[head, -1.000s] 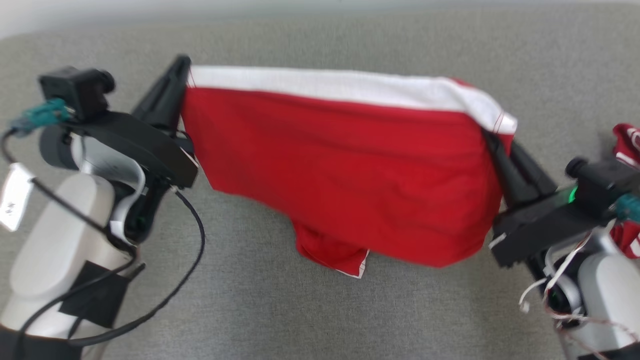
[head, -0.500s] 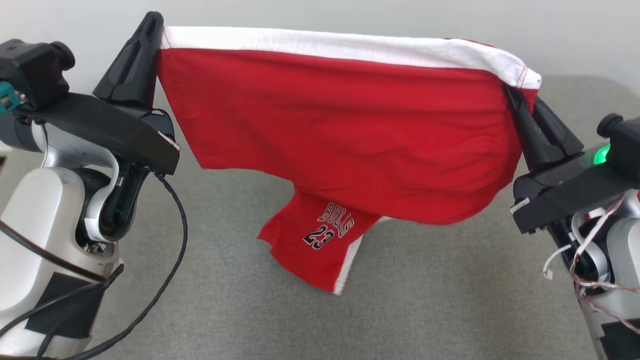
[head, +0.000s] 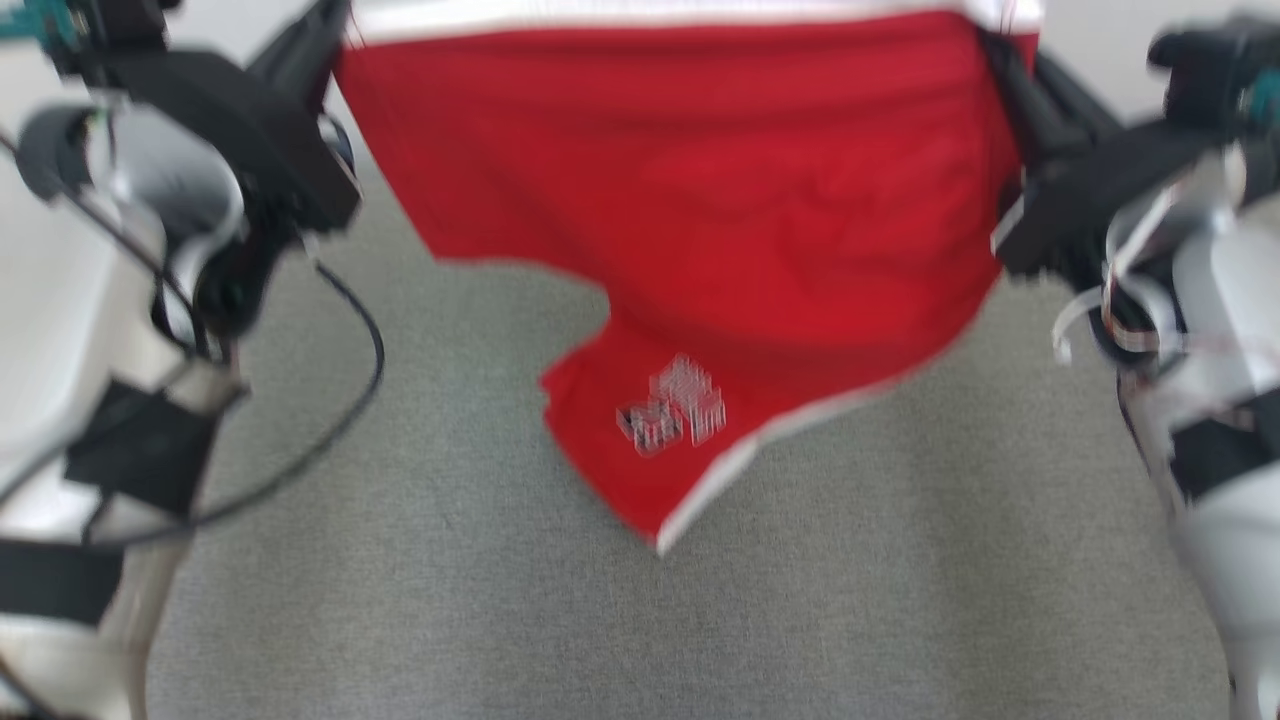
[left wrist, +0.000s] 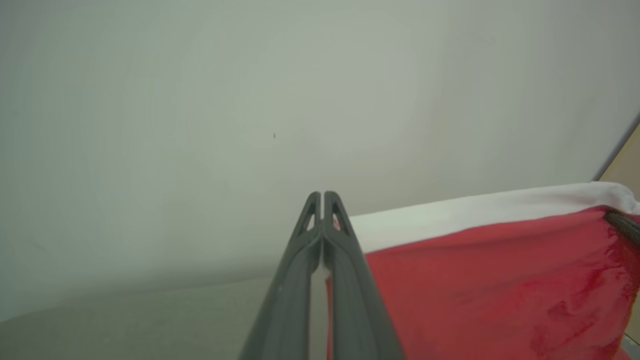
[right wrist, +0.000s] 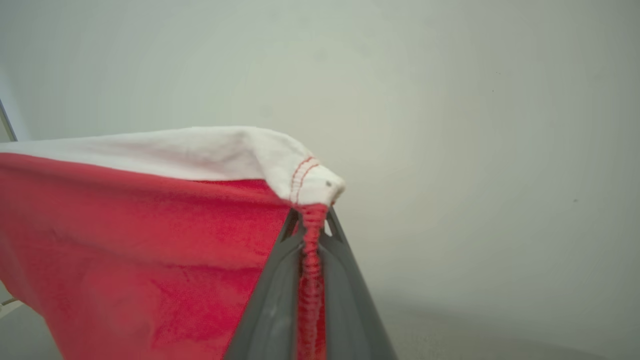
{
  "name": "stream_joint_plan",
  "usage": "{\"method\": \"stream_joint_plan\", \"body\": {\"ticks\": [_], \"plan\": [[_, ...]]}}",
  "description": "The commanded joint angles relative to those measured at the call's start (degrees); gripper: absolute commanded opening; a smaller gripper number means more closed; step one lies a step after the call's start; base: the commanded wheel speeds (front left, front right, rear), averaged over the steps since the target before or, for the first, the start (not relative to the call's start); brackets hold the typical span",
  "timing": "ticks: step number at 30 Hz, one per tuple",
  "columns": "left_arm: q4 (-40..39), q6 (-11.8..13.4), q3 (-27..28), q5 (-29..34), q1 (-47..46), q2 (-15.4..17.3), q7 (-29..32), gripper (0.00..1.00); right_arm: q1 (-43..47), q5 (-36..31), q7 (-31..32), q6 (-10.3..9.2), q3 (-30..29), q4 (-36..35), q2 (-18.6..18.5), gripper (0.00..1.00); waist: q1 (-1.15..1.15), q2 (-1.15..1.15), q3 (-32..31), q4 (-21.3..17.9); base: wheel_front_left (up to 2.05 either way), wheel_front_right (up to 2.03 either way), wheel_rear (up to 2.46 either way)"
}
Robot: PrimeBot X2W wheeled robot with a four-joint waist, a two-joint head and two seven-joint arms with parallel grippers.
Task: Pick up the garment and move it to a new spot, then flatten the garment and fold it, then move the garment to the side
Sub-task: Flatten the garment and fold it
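Here, left gripper [head: 318, 45]: jaws are pressed together on the left corner of the garment's top edge. In the left wrist view [left wrist: 322, 200] the two long dark fingers meet, with a sliver of cloth pinched between them.
Cable [head: 372, 340]: a thin black loop hangs off the left arm, apart from the cloth.
Waistband [head: 650, 14]: a white strip runs nearly straight from one grip to the other. It is probably held taut so the cloth opens out and can be laid down flat.
Garment [head: 720, 180]: red shorts of soft, thin fabric with faint diagonal creases. They hang in the air by the two top corners, above the grey surface and, as far as the blur allows, not touching it.
Printed leg [head: 640, 440]: the lowest part, a loose flap sagging under its own weight. It has a white edge trim and a pale print too smeared to read.
Right gripper [head: 1010, 60]: jaws are clamped on the right corner. In the right wrist view [right wrist: 310, 220] the red seam is bunched into a puckered cord between the fingers, with the white band's stitched end folded over their tips.
Grey surface [head: 900, 600]: matte, finely woven and level, likely the new spot for the spread.
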Motion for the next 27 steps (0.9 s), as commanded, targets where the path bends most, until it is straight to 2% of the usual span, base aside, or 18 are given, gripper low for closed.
{"method": "stream_joint_plan", "body": {"ticks": [1,9,13,17,21,27], "plan": [[2.82,-0.47,0.23,-0.40,-2.87,-0.20,-0.55,0.00,-3.34,0.84,-1.61,-0.04,0.14,2.89,0.26,0.00,0.01,0.00,2.35,-0.50,0.00,0.00,0.00],[19.18,-2.47,0.07,1.85,-16.16,-3.08,-8.68,0.00,-20.16,2.02,-13.11,-0.09,-0.02,21.71,2.90,0.00,0.01,0.00,8.33,0.42,0.00,0.00,0.00],[24.50,-2.75,0.15,3.54,-22.70,-3.71,-14.84,0.00,-27.60,1.08,-18.77,-0.10,-0.34,27.79,3.53,0.00,0.01,0.00,12.52,1.58,0.00,0.00,0.00],[27.95,-2.56,-0.13,5.44,-28.37,-4.00,-22.31,0.00,-33.16,0.50,-20.81,-0.12,-2.24,30.36,4.15,0.00,0.01,0.00,16.20,2.70,0.00,0.00,0.00],[30.31,-3.28,-0.84,5.91,-30.63,-4.85,-24.89,0.00,-35.02,-1.14,-20.88,-0.11,-2.45,29.80,5.03,0.00,0.01,0.00,18.89,3.16,0.00,0.00,0.00],[35.25,-4.56,-0.88,2.77,-29.17,-7.08,-26.09,0.00,-31.96,-2.61,-20.90,-0.10,-0.60,28.97,5.74,0.00,0.01,0.00,22.09,3.75,0.00,0.00,0.00]]}}
